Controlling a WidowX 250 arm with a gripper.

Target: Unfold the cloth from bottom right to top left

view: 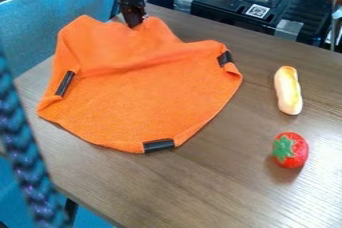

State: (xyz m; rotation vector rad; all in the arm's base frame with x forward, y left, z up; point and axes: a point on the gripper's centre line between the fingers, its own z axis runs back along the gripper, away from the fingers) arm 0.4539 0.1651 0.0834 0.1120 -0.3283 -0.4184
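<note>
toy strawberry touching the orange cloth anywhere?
No, the toy strawberry sits on the wooden table, with bare tabletop between it and the orange cloth.

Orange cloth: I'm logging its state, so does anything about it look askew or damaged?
The orange cloth looks askew: its far edge dips between two humps at the gripper, and its sides curl in near two black strips. I see no tear.
</note>
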